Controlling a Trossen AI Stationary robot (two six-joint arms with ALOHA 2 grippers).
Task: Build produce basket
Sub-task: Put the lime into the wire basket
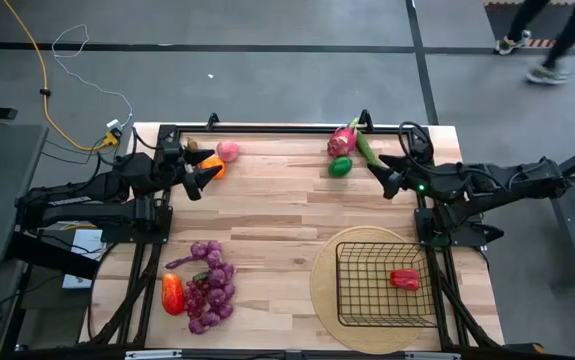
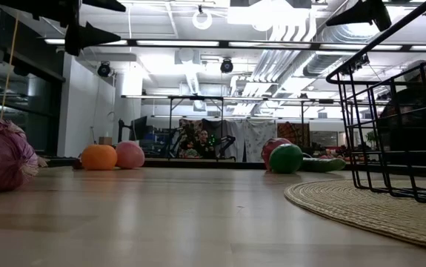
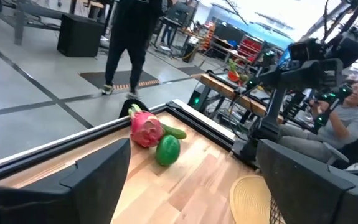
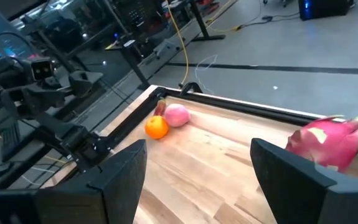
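Left gripper [image 1: 201, 178] up in the air near the far left corner of the table [image 1: 277, 215], fingers spread wide, nothing held. Right beside its tips, an orange [image 1: 214, 168], and just past that a pink fruit [image 1: 228, 151]. Well in front of this gripper, toward the near edge, big purple grapes [image 1: 210, 285] with a red and orange pepper [image 1: 173, 293] touching them.

Right gripper [image 1: 379, 176] up in the air near the far right corner, fingers wide too, nothing held. Close by its tips, a green round fruit [image 1: 340, 167], a pink dragon fruit [image 1: 343, 139] and a long green cucumber [image 1: 369, 150], all bunched together. Seen from the right wrist: dragon fruit [image 4: 328, 142] close ahead, orange [image 4: 157, 127] and pink fruit [image 4: 176, 115] far across the table.

Black wire basket [image 1: 357, 318] in front of the right gripper, near the front edge, sitting on a round tan mat [image 1: 323, 275]. Inside the basket, one red pepper [image 1: 404, 279], toward its right side. A person's legs [image 1: 547, 40] on the floor beyond the table.
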